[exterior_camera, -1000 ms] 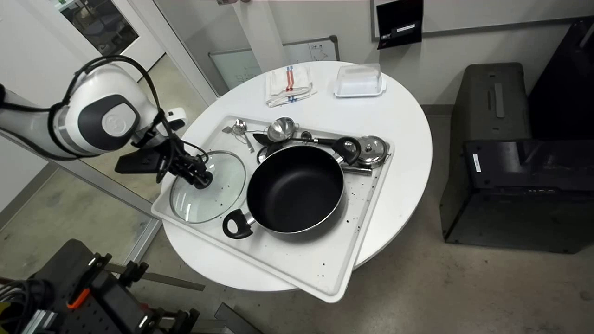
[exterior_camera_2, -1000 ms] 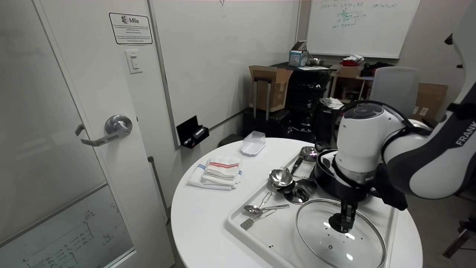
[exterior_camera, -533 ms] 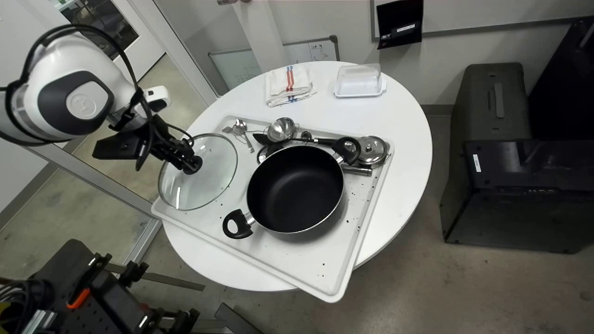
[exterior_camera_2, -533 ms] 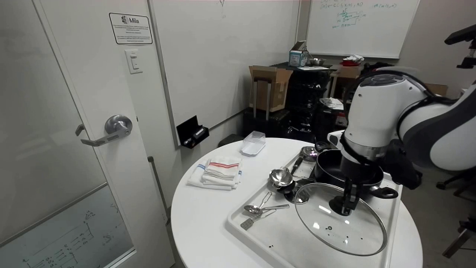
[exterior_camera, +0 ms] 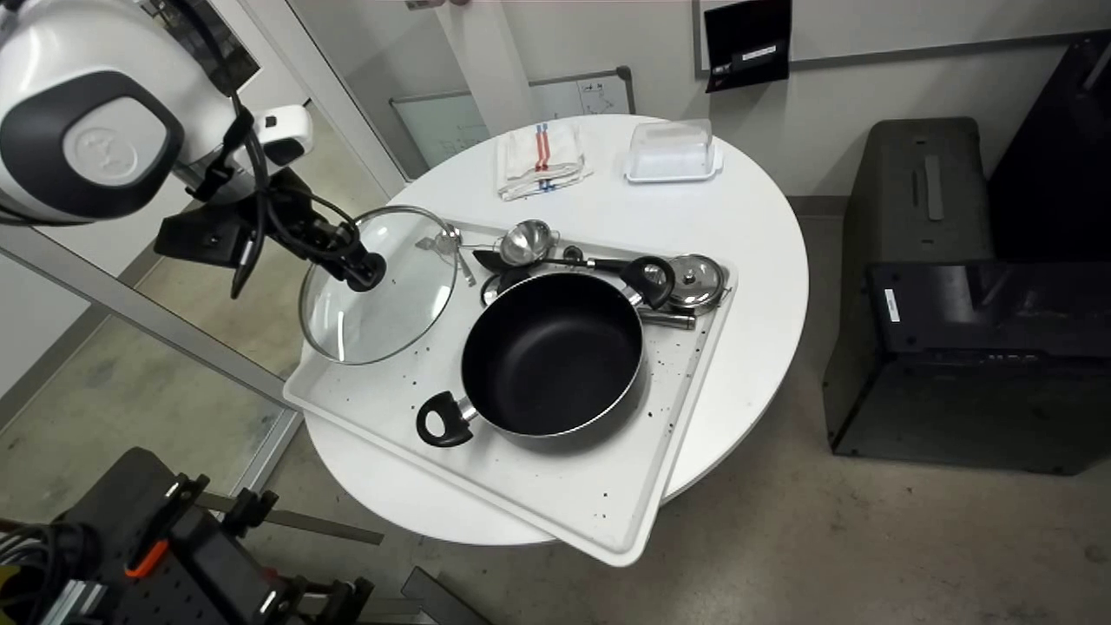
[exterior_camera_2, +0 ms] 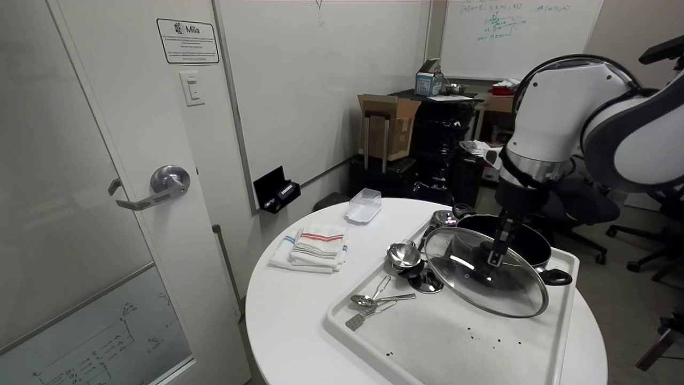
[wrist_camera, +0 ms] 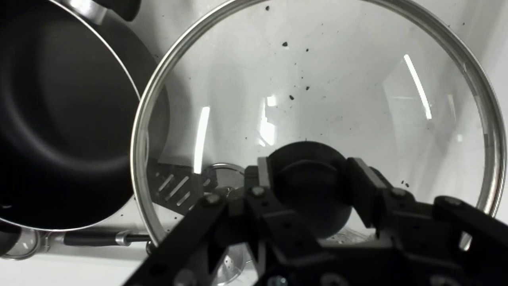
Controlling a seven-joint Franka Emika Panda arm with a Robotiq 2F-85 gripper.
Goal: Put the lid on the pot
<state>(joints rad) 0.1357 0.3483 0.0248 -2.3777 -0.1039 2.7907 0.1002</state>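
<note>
The lid, a clear glass disc with a metal rim, shows in both exterior views (exterior_camera: pixel 404 299) (exterior_camera_2: pixel 507 297) and fills much of the wrist view (wrist_camera: pixel 337 79). My gripper (exterior_camera: pixel 364 273) is shut on its dark centre knob (wrist_camera: pixel 313 190), with one finger on each side. The lid hangs tilted in the air above the tray, beside the pot. The pot (exterior_camera: pixel 555 356) is a black pan with two black handles, standing uncovered on the tray. It also shows at the left of the wrist view (wrist_camera: pixel 71 99). In an exterior view the lid and gripper (exterior_camera_2: pixel 498 255) partly hide the pot (exterior_camera_2: pixel 534 243).
The white tray (exterior_camera: pixel 521 495) lies on a round white table (exterior_camera: pixel 755 365). A metal strainer (exterior_camera: pixel 526 242), spoons (exterior_camera: pixel 449 236), black utensils and a small metal lidded pot (exterior_camera: pixel 696 280) lie along its back. Folded towels (exterior_camera: pixel 542 156) and a clear-lidded dish (exterior_camera: pixel 670 154) stand farther back.
My gripper has risen with the lid held by its knob. The lid has lifted off the tray and now hangs tilted higher up. The pot has not moved.
</note>
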